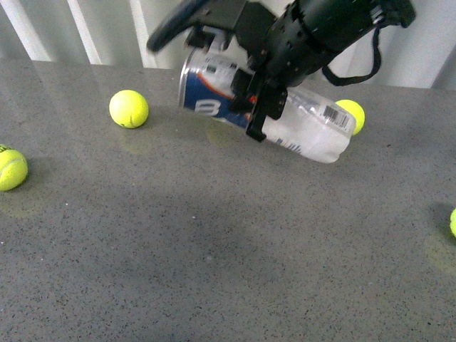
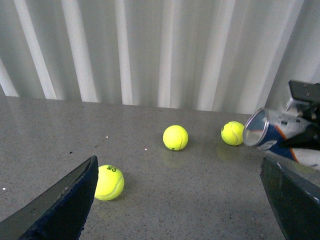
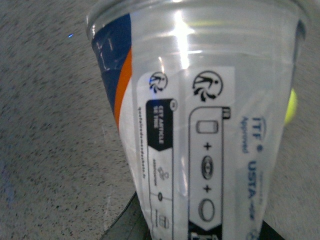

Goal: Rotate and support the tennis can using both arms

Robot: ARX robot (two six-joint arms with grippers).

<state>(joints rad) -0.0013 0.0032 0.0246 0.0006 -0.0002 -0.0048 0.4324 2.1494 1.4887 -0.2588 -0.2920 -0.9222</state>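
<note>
On the far side of the table (image 1: 214, 249), my right gripper (image 1: 251, 96) clamps the tilted tennis can (image 1: 313, 125) mid-body. Only the left wrist view shows my left gripper (image 2: 178, 162), spread wide, well apart from the can. The right wrist view gives mostly the can's label side.

Count's on: one tennis can (image 1: 313, 128), just the one. Now the tennis balls in the front view. That's one, the far-left ball (image 1: 11, 169); two, the back-left ball (image 1: 129, 108); three, the ball behind the can (image 1: 354, 114); four, the right-edge ball (image 1: 453, 222), only a sliver. Four balls! The left wrist view catches just three. Two end effectors: right end effector (image 1: 251, 100) and left end effector (image 2: 178, 190), two fingers (image 2: 65, 205) showing. One worktop (image 1: 214, 249).
</note>
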